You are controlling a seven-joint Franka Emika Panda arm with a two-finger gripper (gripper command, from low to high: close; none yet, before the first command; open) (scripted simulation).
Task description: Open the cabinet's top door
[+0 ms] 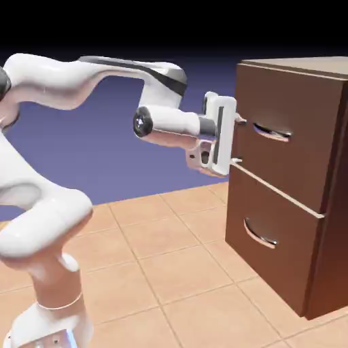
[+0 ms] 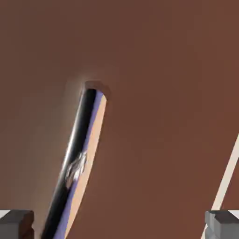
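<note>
1. Right now the gripper (image 1: 237, 140) is sitting at the centre right of the exterior view, pointing level at the cabinet (image 1: 319, 204), which is filling the right side of that frame.

2. Its jaws are standing wide apart and holding nothing — in the hand view the two grey fingertips (image 2: 16, 224) are showing at the bottom corners with only wood and handle between them, probably so the handle can be taken between them.

3. The top door (image 1: 289, 163) is occupying the upper right of the exterior view and is looking flush with the cabinet's face, so it appears not yet pulled out.

4. Its curved silver handle (image 1: 272, 132) is lying just to the right of the upper fingertip in the exterior view; whether a finger is touching the wood I cannot tell.

5. In the hand view the handle (image 2: 77, 168) is running as a slanted bar from the upper middle down to the lower left — close to the left fingertip rather than centred, which suggests the hand needs shifting before closing.

6. The lower front with its like handle (image 1: 260, 234) is sitting at the lower right of the exterior view, well below the gripper.

7. My judgement: the approach is nearly done, the grasp is not yet made.
</note>
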